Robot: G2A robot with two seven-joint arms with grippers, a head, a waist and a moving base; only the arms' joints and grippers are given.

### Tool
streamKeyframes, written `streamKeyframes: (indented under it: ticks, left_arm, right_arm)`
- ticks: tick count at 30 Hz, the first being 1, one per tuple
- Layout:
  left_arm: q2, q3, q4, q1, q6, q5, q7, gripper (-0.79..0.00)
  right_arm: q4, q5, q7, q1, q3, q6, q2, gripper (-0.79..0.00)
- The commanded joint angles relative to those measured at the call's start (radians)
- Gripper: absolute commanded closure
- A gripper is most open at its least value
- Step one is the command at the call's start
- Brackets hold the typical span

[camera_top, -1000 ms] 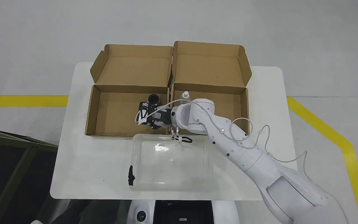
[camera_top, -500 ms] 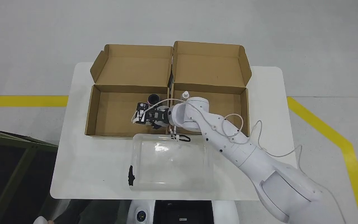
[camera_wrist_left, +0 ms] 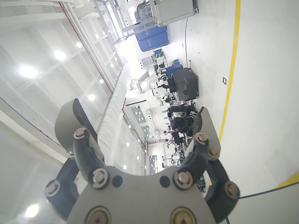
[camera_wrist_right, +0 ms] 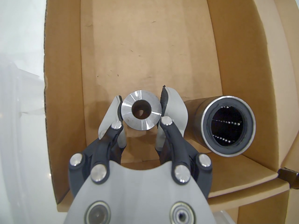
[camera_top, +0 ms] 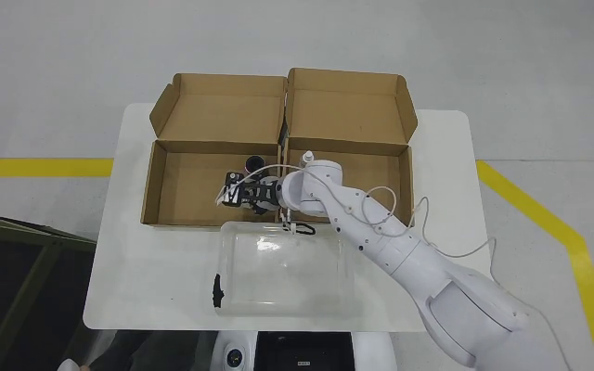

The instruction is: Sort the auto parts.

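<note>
i saw the steel sleeve point(camera_wrist_right: 141, 123) as a short machined cylinder with a faceted face and a round bore – the right gripper point(camera_wrist_right: 141, 97) had its jaws clamped on its sides, inside the matte cardboard box point(camera_top: 186, 190) left of centre in the top view. a ball-lined bearing point(camera_wrist_right: 227, 129) lay just beside it. the sleeve's far end was hidden. my left gripper point(camera_wrist_left: 140, 110) had its jaws wide apart.
</note>
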Motion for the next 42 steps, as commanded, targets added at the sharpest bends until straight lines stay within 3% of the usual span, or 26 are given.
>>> streamKeyframes:
  ticks: [1, 4, 11, 23, 38, 40, 42]
  left_arm:
    - [0.0, 0.0, 0.0, 0.0, 0.0, 0.0, 0.0, -0.785]
    - [0.0, 0.0, 0.0, 0.0, 0.0, 0.0, 0.0, -0.785]
    - [0.0, 0.0, 0.0, 0.0, 0.0, 0.0, 0.0, -0.785]
    - [0.0, 0.0, 0.0, 0.0, 0.0, 0.0, 0.0, -0.785]
    - [0.0, 0.0, 0.0, 0.0, 0.0, 0.0, 0.0, -0.785]
    - [0.0, 0.0, 0.0, 0.0, 0.0, 0.0, 0.0, -0.785]
    - [0.0, 0.0, 0.0, 0.0, 0.0, 0.0, 0.0, -0.785]
  right_arm:
    - [0.002, 0.0, 0.002, 0.0, 0.001, -0.004, -0.002, -0.256]
    - [0.002, 0.002, 0.0, -0.001, 0.004, -0.015, -0.005, -0.299]
    - [-0.026, 0.001, -0.006, -0.009, 0.022, -0.029, -0.004, -0.317]
    - [-0.213, -0.019, -0.029, -0.053, 0.099, -0.058, 0.024, -0.357]
    - [-0.576, -0.087, -0.014, -0.286, 0.313, -0.079, 0.114, -0.382]
    - [-0.622, -0.095, -0.018, -0.328, 0.347, -0.087, 0.126, -0.468]
    - [-0.676, -0.104, -0.045, -0.373, 0.385, -0.094, 0.139, -0.505]
